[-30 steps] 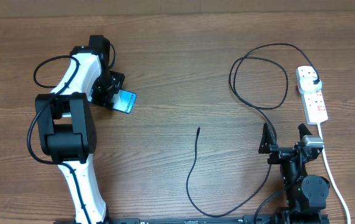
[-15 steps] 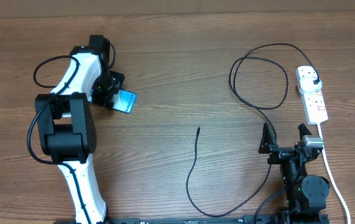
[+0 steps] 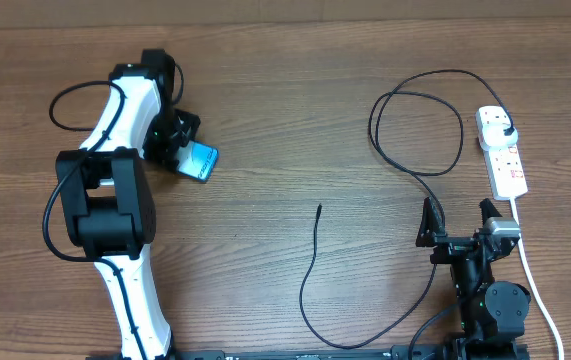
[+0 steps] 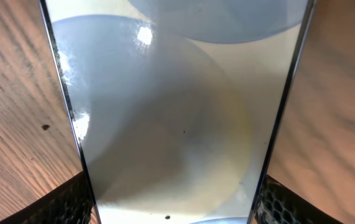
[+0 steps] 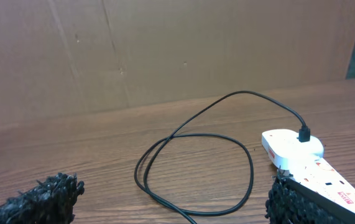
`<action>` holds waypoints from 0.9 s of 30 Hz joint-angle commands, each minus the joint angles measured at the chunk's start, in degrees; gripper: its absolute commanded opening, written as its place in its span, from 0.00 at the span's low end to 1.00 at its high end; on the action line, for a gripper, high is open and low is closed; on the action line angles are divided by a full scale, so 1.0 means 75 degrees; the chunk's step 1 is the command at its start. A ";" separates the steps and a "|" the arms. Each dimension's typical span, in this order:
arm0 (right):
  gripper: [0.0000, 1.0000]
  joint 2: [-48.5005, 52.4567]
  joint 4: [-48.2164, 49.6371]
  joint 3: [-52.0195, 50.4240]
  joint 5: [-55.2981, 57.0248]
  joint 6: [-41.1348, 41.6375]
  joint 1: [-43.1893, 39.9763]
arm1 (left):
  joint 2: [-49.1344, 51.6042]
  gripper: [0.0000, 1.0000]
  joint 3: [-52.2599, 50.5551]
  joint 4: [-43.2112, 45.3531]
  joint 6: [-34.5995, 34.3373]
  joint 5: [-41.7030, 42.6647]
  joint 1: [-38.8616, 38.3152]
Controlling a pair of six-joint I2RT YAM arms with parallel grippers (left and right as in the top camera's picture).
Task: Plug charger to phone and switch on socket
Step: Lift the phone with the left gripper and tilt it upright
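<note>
The phone [image 3: 201,161], screen glowing light blue, sits tilted between the fingers of my left gripper [image 3: 179,150] at the table's left. In the left wrist view the phone [image 4: 177,106] fills the frame, with both fingers pressed on its dark edges. The charger [image 3: 405,150], a thin black cable, loops at the right. Its plug sits in the socket [image 3: 503,152], a white power strip. Its connector tip [image 3: 319,209] lies free at mid-table. My right gripper [image 3: 460,238] is open and empty at the front right, just before the cable loop [image 5: 196,162] and the socket [image 5: 301,155].
The socket's thick white cord [image 3: 531,270] runs down the right side past my right arm. A brown cardboard wall [image 5: 165,50] stands behind the table's far edge. My left arm's white body [image 3: 115,200] covers the left of the table.
My left gripper has risen slightly with the phone, which has turned a little. The right arm and the cable have not moved.
</note>
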 commanded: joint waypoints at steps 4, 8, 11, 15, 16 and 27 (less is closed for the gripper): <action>1.00 -0.0015 0.0047 -0.0047 0.0044 -0.0026 0.0029 | -0.0093 0.04 0.1154 -0.0315 0.0653 0.0688 0.0041; 1.00 -0.0015 0.0047 -0.0047 0.0044 -0.0026 0.0029 | -0.0093 0.04 0.1696 -0.0379 0.1072 0.2043 0.0041; 1.00 -0.0015 0.0047 -0.0047 0.0044 -0.0026 0.0029 | -0.0093 0.04 0.1935 -0.0530 0.1070 0.3040 0.0041; 1.00 -0.0015 0.0047 -0.0047 0.0044 -0.0026 0.0029 | -0.0096 0.04 0.1976 -0.0600 0.1072 0.4966 0.0041; 1.00 -0.0015 0.0047 -0.0047 0.0044 -0.0026 0.0029 | -0.0093 0.04 0.1976 -0.0632 0.1072 0.5272 0.0041; 1.00 -0.0015 0.0047 -0.0047 0.0044 -0.0026 0.0029 | -0.0093 0.04 0.1976 -0.1422 0.1705 0.8035 0.0038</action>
